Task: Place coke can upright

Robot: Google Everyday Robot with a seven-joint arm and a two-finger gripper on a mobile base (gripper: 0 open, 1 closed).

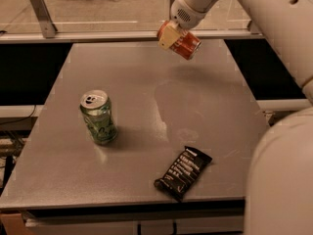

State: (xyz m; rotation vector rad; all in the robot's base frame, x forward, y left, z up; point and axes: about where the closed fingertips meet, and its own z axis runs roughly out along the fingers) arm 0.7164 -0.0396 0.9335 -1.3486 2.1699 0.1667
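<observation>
The red coke can (185, 45) hangs in the air above the far edge of the grey table (137, 92), tilted almost onto its side. My gripper (171, 35) is shut on the can's left part, with a tan finger pad (167, 36) across it. The arm comes in from the upper right.
A green patterned can (99, 117) stands upright on the left middle of the table. A black snack wrapper (183, 172) lies near the front edge. A metal rail (98, 35) runs behind the table. My white arm body (281, 180) fills the right side.
</observation>
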